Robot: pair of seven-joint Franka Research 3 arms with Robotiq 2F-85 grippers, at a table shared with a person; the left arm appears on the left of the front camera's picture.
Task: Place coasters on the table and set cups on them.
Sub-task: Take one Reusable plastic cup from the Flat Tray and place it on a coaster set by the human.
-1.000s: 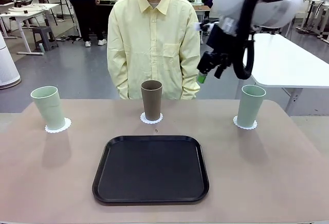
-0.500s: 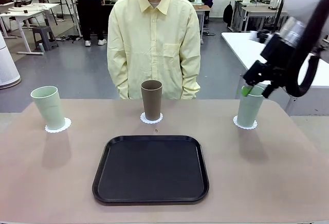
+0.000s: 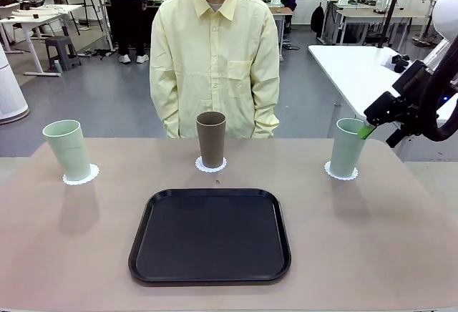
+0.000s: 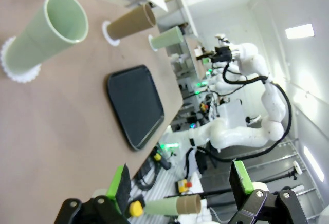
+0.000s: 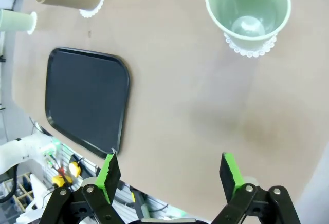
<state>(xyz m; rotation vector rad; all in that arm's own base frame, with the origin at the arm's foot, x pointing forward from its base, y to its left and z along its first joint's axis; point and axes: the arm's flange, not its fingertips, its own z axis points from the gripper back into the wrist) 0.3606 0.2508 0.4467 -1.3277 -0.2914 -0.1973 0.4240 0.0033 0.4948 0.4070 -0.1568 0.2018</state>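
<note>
Standing on lacy coasters (image 3: 80, 177) across the beige table (image 3: 372, 240): mint cup (image 3: 67, 149) at left, brown cup (image 3: 211, 139) at centre, mint cup (image 3: 348, 147) at right (task seemingly complete). Hanging released: left gripper (image 4: 180, 185), right gripper (image 5: 167, 172); probably just withdrawing next.

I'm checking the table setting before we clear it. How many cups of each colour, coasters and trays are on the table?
Mint green cups: 2
Brown cup: 1
White scalloped coasters: 3
Black tray: 1
Total: 7
</note>
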